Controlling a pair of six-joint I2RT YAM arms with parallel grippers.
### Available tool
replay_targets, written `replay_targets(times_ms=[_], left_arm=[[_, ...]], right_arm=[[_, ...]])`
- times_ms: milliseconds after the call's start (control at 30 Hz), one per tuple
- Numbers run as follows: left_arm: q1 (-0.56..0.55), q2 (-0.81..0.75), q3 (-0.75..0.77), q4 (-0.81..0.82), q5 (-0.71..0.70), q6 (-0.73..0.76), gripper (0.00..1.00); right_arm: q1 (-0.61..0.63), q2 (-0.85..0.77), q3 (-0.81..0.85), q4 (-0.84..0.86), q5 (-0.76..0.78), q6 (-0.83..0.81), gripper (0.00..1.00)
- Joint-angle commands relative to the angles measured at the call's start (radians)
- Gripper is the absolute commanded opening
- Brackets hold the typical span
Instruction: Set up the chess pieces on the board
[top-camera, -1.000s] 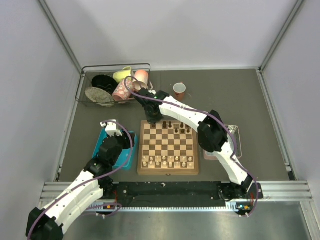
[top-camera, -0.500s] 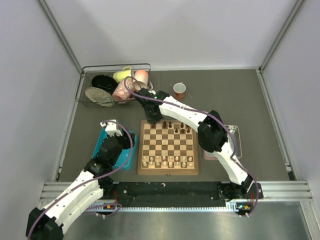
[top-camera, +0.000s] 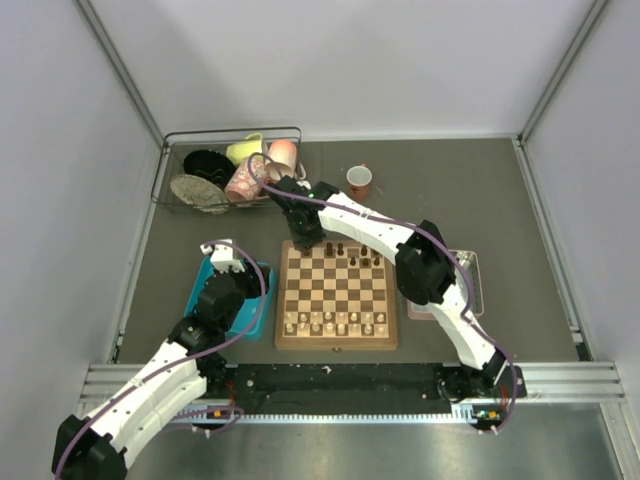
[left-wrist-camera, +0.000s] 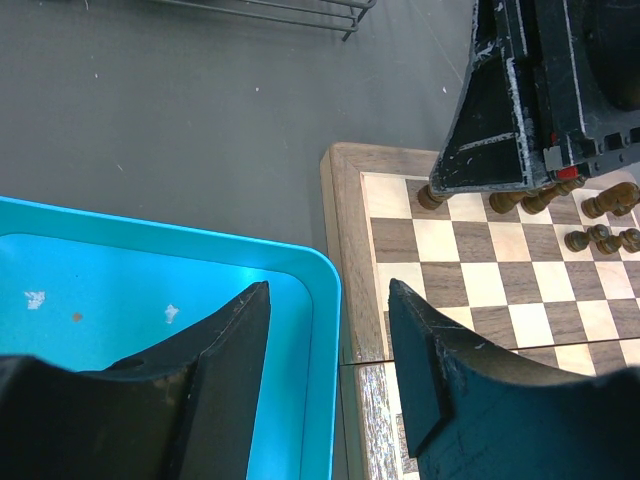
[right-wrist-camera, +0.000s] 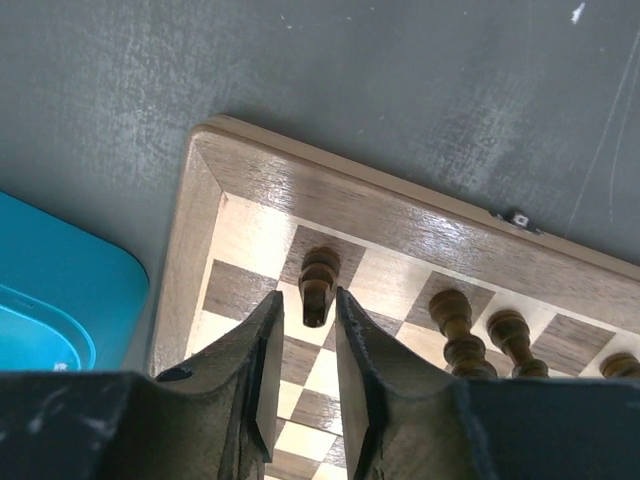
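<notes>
The board (top-camera: 336, 343) lies in the middle of the table. Several dark chess pieces (top-camera: 352, 251) stand along its far rows; pale chessmen (top-camera: 335, 322) fill the near rows. My right gripper (top-camera: 303, 238) hangs over the board's far left corner. In the right wrist view its jaws (right-wrist-camera: 305, 300) stand narrowly open on either side of the top of a dark piece (right-wrist-camera: 319, 280). That piece stands upright on a dark back-row square, with a thin gap on each side. Two more dark pieces (right-wrist-camera: 455, 322) stand to its right. My left gripper (left-wrist-camera: 330, 300) is open and empty over the blue tray's rim and the board's left frame (left-wrist-camera: 345, 250).
A blue tray (top-camera: 200, 292) lies left of the board; its inside (left-wrist-camera: 120, 300) shows no pieces. A wire rack (top-camera: 230, 170) with cups and plates stands at the far left. A red cup (top-camera: 359, 181) stands behind the board. A grey tray (top-camera: 472, 285) lies to the right.
</notes>
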Motion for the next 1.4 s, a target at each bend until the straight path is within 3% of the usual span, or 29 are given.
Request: replay_targets(times_ms=[0,267,667,767,900,1100,1367], left_arm=[[0.004,-0.004,-0.003,0.044,-0.007,0.002,0.56],[0.004,-0.005,-0.004,0.044,-0.01,0.001,0.56],[0.004,0.001,-0.001,0.046,-0.008,0.001,0.56],[0.004,-0.001,-0.004,0.044,-0.01,0.001,0.56],[0.004,0.001,-0.004,0.047,-0.008,0.001,0.56],[0.002,0.021,0.004,0.049,-0.002,0.002,0.56],[0.002,0.015,0.001,0.049,0.002,0.001,0.56]], right_arm=[[0.012,-0.036,-0.025,0.062,-0.036,-0.007,0.28],[0.009,-0.141,-0.068,0.088,0.033,-0.016,0.31],[-0.077,-0.519,-0.293,0.139,0.125,-0.033,0.38],[-0.118,-0.64,-0.403,0.142,0.191,-0.002,0.39],[-0.257,-0.834,-0.703,0.18,0.193,0.047,0.38],[-0.535,-1.102,-1.106,0.264,0.136,0.053,0.38],[-0.672,-1.123,-1.371,0.401,-0.028,0.044,0.36]])
